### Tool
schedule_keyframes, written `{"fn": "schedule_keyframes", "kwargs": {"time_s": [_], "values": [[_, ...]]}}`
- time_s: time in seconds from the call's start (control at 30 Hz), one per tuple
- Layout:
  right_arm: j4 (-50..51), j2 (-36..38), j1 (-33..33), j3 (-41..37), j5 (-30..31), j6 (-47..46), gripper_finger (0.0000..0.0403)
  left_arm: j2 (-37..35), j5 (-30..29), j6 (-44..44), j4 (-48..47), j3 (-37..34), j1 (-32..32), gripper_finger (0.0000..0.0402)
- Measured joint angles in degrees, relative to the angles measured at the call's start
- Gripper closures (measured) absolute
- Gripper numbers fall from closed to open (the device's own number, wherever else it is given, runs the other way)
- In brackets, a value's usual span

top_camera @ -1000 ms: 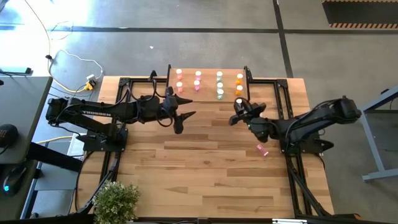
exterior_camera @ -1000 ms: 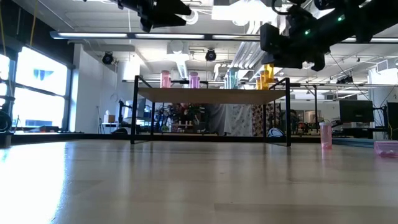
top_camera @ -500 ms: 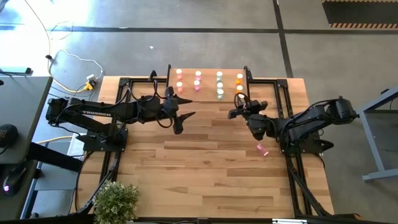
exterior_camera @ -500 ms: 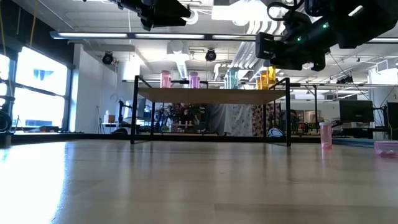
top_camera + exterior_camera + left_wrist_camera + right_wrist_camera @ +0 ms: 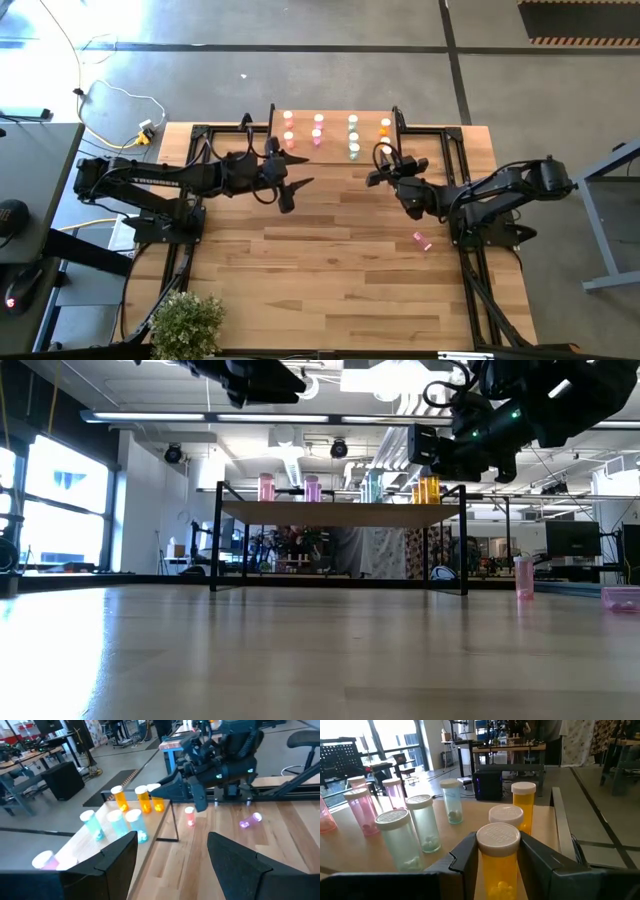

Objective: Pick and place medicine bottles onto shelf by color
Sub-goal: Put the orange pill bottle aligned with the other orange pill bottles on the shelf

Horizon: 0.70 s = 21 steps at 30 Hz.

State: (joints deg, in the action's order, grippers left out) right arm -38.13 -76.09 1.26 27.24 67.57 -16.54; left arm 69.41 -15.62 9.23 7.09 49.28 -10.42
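The right gripper clamps an orange bottle holding small pills, above the shelf; the left gripper hangs released.

medicine bottles upright on shelf, colour-grouped apparently

Table seen straight down from overhead; level across tabletop from low camera. Shelf shared by all four views, closest from right wrist, its far edge perhaps cropped.
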Motion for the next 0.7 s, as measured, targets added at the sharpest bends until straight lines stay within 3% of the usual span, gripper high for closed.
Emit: {"fn": "schedule_keyframes", "kwargs": {"time_s": [0.7], "values": [[2.1, 0.02, 4.19, 0.11, -3.26, -2.51, 0.0295, 0.02, 0.02, -0.03, 0.42, 0.0, -1.35, 0.0172]]}}
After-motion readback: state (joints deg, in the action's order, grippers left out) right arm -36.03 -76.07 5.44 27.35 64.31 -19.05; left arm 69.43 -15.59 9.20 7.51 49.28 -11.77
